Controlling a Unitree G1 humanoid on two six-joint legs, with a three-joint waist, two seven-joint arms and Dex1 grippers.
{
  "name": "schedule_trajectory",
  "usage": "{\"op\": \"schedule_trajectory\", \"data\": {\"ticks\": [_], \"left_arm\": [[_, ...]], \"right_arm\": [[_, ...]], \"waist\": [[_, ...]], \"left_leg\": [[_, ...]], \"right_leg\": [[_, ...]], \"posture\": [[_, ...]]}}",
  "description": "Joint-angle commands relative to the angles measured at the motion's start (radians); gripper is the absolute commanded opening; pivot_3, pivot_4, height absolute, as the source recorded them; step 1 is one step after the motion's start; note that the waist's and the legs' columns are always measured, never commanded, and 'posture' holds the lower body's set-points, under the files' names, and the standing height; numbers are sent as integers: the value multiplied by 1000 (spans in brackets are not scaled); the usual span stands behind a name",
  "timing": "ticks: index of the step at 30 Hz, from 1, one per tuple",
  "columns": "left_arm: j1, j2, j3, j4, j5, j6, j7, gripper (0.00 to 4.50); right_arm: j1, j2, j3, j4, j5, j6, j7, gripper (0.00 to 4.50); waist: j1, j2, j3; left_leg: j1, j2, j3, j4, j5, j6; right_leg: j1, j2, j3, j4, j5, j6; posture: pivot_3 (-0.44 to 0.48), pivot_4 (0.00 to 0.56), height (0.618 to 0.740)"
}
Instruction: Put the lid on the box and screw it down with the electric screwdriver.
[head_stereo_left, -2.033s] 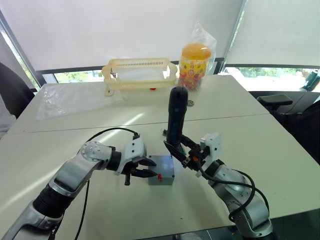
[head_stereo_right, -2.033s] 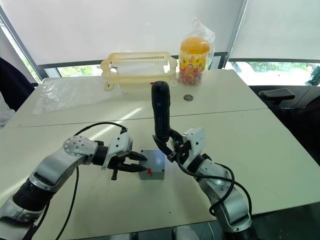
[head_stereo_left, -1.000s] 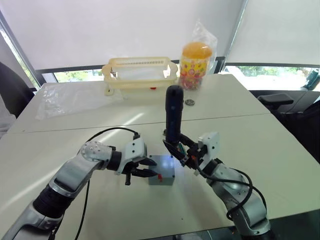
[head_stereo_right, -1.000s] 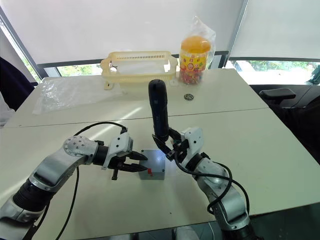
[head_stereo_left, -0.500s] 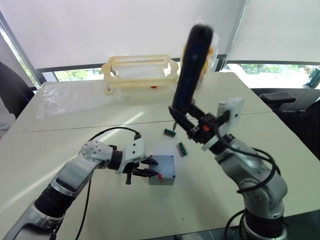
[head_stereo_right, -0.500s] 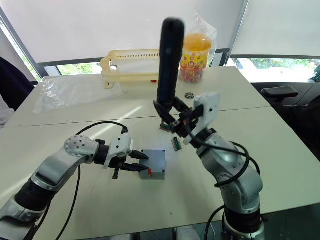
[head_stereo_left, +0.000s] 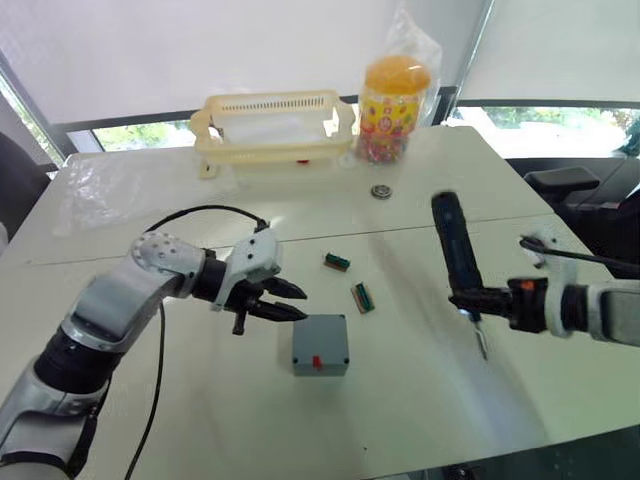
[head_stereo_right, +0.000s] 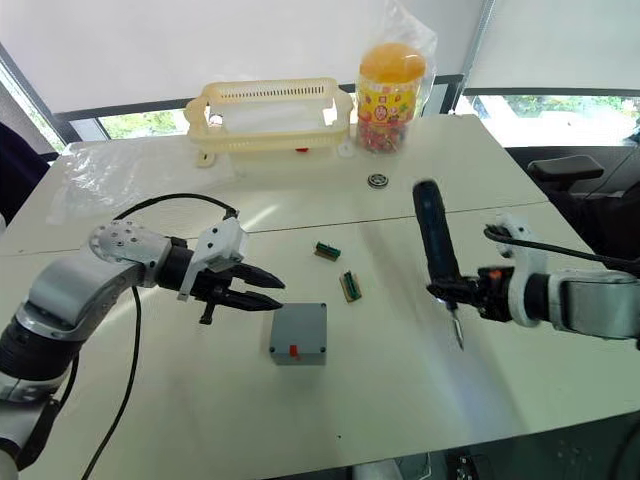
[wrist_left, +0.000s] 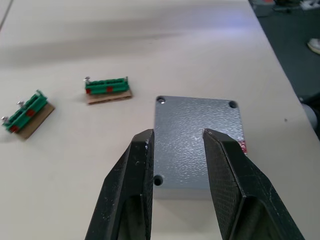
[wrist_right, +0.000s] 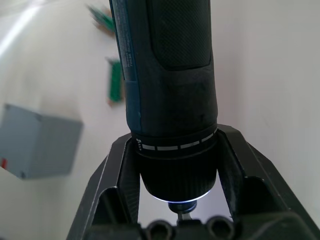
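Slim black-blue pen-shaped electric screwdriver (head_stereo_right: 435, 245) is held clamped in right gripper (head_stereo_right: 462, 294), long axis near upright, bit down, top tilted away from gripper. Small square grey plastic box w/ lid (head_stereo_right: 298, 333) is seen just beyond left gripper (head_stereo_left: 285, 301), fingers narrowly apart, nothing held. Box interior hidden.

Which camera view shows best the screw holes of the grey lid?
The left wrist view: the lid is near, its corner holes plain between the left gripper fingers. Both eye views show it small; the right wrist view shows it blurred.
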Motion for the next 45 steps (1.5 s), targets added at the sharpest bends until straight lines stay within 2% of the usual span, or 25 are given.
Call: {"op": "schedule_trajectory", "data": {"ticks": [1,4,12,16,18,21,25,29,32,35,40,45], "left_arm": [[-14,30,11,-68,-28,13,-22,1533],[-1,40,16,-99,-34,27,-6,1533],[67,25,42,-105,-48,58,76,1533],[94,18,54,-89,-54,67,117,1498],[112,13,54,-75,-44,62,142,1498],[145,-3,64,-50,-22,45,195,1498],[169,-84,157,1,-16,106,379,1498],[283,-93,200,-44,-45,151,426,1498],[361,-116,213,-79,-65,171,461,1498],[426,-140,225,-109,-77,186,500,1498],[459,-170,217,-147,-97,204,543,1498],[390,-220,166,-88,-95,182,545,1498]], "right_arm": [[-5,-36,30,84,82,-7,-33,1683],[-16,-30,81,164,53,3,-45,1683],[-141,55,192,247,-190,16,-23,1683],[-178,72,218,235,-337,10,44,3688],[-183,76,224,221,-404,-3,85,4454],[-188,84,214,187,-475,-22,142,4454],[-222,13,227,43,-655,-267,375,4454],[-178,70,209,-161,-651,-344,488,4454],[-83,170,223,-319,-636,-377,489,4454],[24,258,290,-429,-725,-443,466,4454],[103,341,408,-455,-887,-528,448,4454],[105,389,440,-467,-930,-537,469,4454]], "waist": [[2,1,1],[4,1,1],[1,0,2],[3,1,2],[4,0,2],[7,0,2],[9,3,4],[-1,4,3],[5,3,3],[26,3,3],[34,3,3],[33,2,3]], "left_leg": [[-1,0,0,0,0,0],[-1,0,0,2,0,0],[0,-1,1,7,2,-3],[-1,-1,0,11,2,-3],[-1,-1,0,13,2,-3],[-1,-1,0,15,2,-3],[-2,-1,1,17,2,-3],[0,0,0,15,2,-3],[0,1,-3,13,1,-3],[-3,0,-4,14,2,-3],[-2,-3,-1,19,5,-9],[1,-3,-1,20,7,-12]], "right_leg": [[-1,0,0,0,0,0],[-1,0,0,1,0,0],[1,0,1,2,2,1],[2,0,1,3,3,2],[3,-1,1,3,3,3],[4,-1,1,3,4,3],[4,-1,2,3,5,6],[3,0,2,5,6,6],[3,1,-1,6,5,6],[2,-1,-2,7,5,5],[5,-5,0,7,6,5],[7,-3,1,7,9,2]], "posture": [[0,150,740],[0,150,740],[0,150,740],[0,150,740],[0,150,740],[0,150,740],[0,150,740],[0,150,740],[0,150,740],[0,150,740],[0,150,740],[0,150,740]]}}
